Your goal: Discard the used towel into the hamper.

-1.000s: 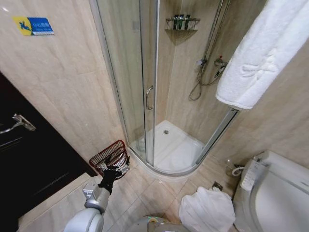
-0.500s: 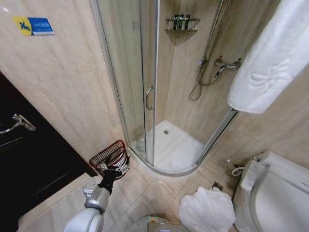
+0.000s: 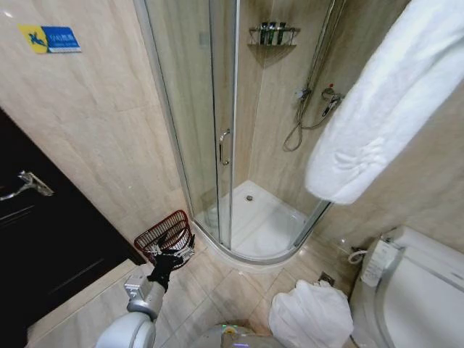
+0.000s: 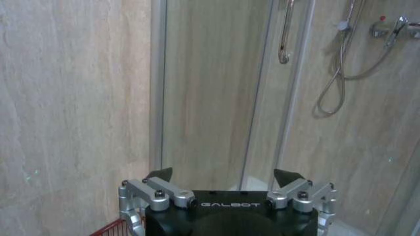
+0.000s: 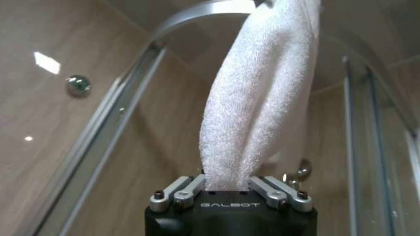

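Up high, the right gripper (image 5: 226, 189) pinches the towel (image 3: 384, 109) in its jaws; the left gripper (image 4: 223, 177), jaws spread, seemingly hovers just beside the hamper (image 3: 163, 233).

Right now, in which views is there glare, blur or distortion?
Head view: wide-angle bending of the shower door edges, a small bright reflection on the wall at the upper left, the towel soft. Right wrist view: light spots on the tiled wall, the towel in the right gripper sharp. Left wrist view: even, dim light, the left gripper open, no glare.
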Robot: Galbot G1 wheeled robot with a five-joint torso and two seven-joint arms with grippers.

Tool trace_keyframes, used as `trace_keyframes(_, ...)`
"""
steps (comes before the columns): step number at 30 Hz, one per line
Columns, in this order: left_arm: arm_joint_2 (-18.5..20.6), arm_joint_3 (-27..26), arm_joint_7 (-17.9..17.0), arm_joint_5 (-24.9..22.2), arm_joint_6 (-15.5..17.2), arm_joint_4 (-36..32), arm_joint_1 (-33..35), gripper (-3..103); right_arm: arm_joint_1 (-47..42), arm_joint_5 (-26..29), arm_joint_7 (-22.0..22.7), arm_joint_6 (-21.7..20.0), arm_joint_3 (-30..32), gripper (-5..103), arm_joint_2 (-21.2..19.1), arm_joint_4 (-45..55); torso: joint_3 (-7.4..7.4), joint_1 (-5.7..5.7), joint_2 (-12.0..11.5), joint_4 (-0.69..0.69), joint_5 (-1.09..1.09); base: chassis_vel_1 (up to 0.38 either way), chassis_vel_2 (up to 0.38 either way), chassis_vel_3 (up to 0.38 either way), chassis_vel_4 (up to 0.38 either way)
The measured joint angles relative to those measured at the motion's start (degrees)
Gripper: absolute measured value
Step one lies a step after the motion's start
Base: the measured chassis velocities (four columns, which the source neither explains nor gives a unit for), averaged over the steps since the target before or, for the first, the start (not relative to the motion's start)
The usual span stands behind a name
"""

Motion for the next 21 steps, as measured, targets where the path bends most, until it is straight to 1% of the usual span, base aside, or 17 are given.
trace_keyframes(1,0.0,0.0,0.0,0.0,0.0,0.0,0.0,100,-0.65,-2.8,-1.0,0.04,-0.41,12,2.11,2.0,0.0,0.0,0.0,0.0,-0.02,0.0,0.0,0.0,0.0)
trace_keyframes(2,0.0,0.0,0.0,0.0,0.0,0.0,0.0,100,-1.05,-4.64,-1.53,0.16,-0.65,12,3.25,3.21,0.0,0.0,-0.01,0.0,-0.05,0.0,0.0,0.0,0.0)
trace_keyframes(3,0.0,0.0,0.0,0.0,0.0,0.0,0.0,100,-1.05,-4.64,-1.53,0.16,-0.65,12,3.25,3.21,0.0,0.0,-0.01,0.0,-0.05,0.0,0.0,0.0,0.0)
trace_keyframes(4,0.0,0.0,0.0,0.0,0.0,0.0,0.0,100,-1.44,-6.45,-1.91,0.35,-0.89,12,4.58,4.71,0.0,0.0,0.0,0.0,-0.04,0.0,0.0,0.0,0.0)
trace_keyframes(6,0.0,0.0,0.0,0.0,0.0,0.0,0.0,100,-1.93,-8.04,-2.05,0.38,-1.18,12,6.95,7.47,0.0,0.0,-0.01,0.0,-0.04,0.0,0.0,0.0,0.0)
trace_keyframes(7,0.0,0.0,0.0,0.0,0.0,0.0,0.0,100,-1.93,-8.04,-2.05,0.38,-1.18,12,6.95,7.47,0.0,0.0,-0.01,0.0,-0.04,0.0,0.0,0.0,0.0)
trace_keyframes(8,0.0,0.0,0.0,0.0,0.0,0.0,0.0,100,-2.15,-8.92,-2.22,0.38,-1.27,12,7.99,8.35,0.0,0.0,0.0,0.0,-0.05,0.0,0.0,0.0,0.0)
trace_keyframes(10,0.0,0.0,0.0,0.0,0.0,0.0,0.0,100,-3.03,-11.77,-3.91,0.45,-1.79,12,10.49,9.73,0.0,0.0,0.0,0.0,-0.03,0.0,0.0,0.0,0.0)
trace_keyframes(11,0.0,0.0,0.0,0.0,0.0,0.0,0.0,100,-3.03,-11.77,-3.91,0.45,-1.79,12,10.49,9.73,0.0,0.0,0.0,0.0,-0.03,0.0,0.0,0.0,0.0)
trace_keyframes(13,0.0,0.0,0.0,0.0,0.0,0.0,0.0,100,-4.66,-12.65,-4.47,0.53,-2.25,12,13.12,11.55,0.0,0.0,0.0,0.0,-0.04,0.0,0.0,0.0,0.0)
trace_keyframes(14,0.0,0.0,0.0,0.0,0.0,0.0,0.0,100,-4.66,-12.65,-4.47,0.53,-2.25,12,13.12,11.55,0.0,0.0,0.0,0.0,-0.04,0.0,0.0,0.0,0.0)
trace_keyframes(15,0.0,0.0,0.0,0.0,0.0,0.0,0.0,100,-5.62,-12.67,-4.44,0.47,-2.29,12,14.33,12.52,0.0,0.0,0.0,0.0,-0.03,0.0,0.0,0.0,0.0)
trace_keyframes(18,0.01,0.0,0.0,0.0,0.0,0.0,0.0,100,-9.9,-16.13,-5.85,0.9,-2.3,12,19.06,14.43,0.0,0.0,0.0,0.0,-0.03,0.0,0.0,0.0,0.0)
trace_keyframes(19,0.01,0.0,0.0,0.0,0.0,0.0,0.0,100,-9.9,-16.13,-5.85,0.9,-2.3,12,19.06,14.43,0.0,0.0,0.0,0.0,-0.03,0.0,0.0,0.0,0.0)
trace_keyframes(21,0.0,0.0,0.0,0.0,0.0,0.0,0.0,100,-13.06,-18.49,-7.3,1.52,-2.33,12,22.72,15.04,0.0,0.0,0.0,0.0,-0.04,0.0,0.0,0.0,0.0)
